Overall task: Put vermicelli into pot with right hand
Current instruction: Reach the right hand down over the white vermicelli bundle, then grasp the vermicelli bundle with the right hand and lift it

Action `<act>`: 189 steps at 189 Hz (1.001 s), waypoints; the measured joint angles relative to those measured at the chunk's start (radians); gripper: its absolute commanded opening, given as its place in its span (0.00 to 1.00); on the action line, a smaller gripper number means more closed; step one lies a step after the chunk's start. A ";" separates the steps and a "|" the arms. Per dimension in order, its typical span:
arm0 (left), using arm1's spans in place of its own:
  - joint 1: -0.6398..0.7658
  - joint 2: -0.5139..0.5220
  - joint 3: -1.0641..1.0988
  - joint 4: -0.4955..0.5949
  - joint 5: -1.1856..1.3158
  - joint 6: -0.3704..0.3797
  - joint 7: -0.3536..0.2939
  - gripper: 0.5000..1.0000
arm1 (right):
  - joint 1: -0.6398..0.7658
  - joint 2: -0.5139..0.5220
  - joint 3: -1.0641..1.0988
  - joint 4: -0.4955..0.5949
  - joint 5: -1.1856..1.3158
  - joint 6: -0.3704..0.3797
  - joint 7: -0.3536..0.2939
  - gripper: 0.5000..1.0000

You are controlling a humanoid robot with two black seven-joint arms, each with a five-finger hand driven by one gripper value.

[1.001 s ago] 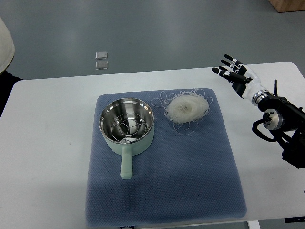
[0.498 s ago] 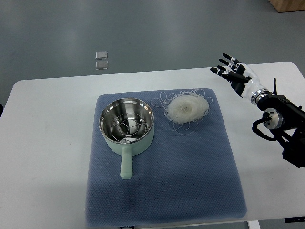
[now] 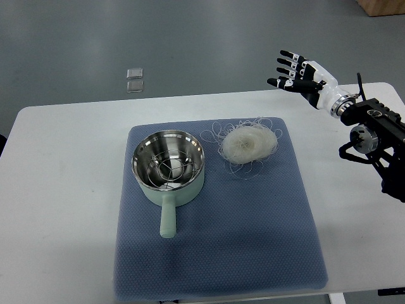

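We see a pot (image 3: 168, 168) of shiny metal inside and matt mint outside, translucent wiry vermicelli (image 3: 248, 144), a textured blue cloth mat (image 3: 218, 240), a smooth white table (image 3: 60, 190).

1. One pale green pot (image 3: 168, 171) with a steel inside.
2. One nest of vermicelli (image 3: 248, 143).
3. One blue mat (image 3: 253, 234).
4. One white table (image 3: 57, 209).
5. One robot hand (image 3: 302, 76).
6. Two small clear squares (image 3: 134, 80) on the floor.
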 measured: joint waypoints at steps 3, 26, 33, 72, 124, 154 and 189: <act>0.000 0.000 0.000 0.000 0.000 0.000 0.000 1.00 | 0.006 -0.002 -0.007 0.000 -0.015 0.005 0.000 0.86; 0.000 0.000 0.000 0.001 0.000 0.000 0.000 1.00 | 0.066 -0.026 -0.089 0.011 -0.130 0.047 0.002 0.86; 0.000 0.000 0.000 0.002 0.000 0.000 0.000 1.00 | 0.089 -0.035 -0.123 0.023 -0.161 0.060 0.003 0.86; 0.000 0.000 0.000 0.007 -0.001 0.000 0.000 1.00 | 0.212 -0.081 -0.332 0.120 -0.311 0.083 0.017 0.86; 0.000 0.000 0.000 0.008 -0.001 0.000 0.000 1.00 | 0.312 -0.109 -0.589 0.163 -0.619 0.084 0.097 0.86; 0.000 0.000 0.000 0.009 -0.001 0.000 0.000 1.00 | 0.314 -0.098 -0.643 0.163 -0.736 0.078 0.105 0.86; 0.000 0.000 0.000 0.008 -0.001 0.000 0.000 1.00 | 0.303 -0.087 -0.686 0.142 -0.791 0.065 0.102 0.85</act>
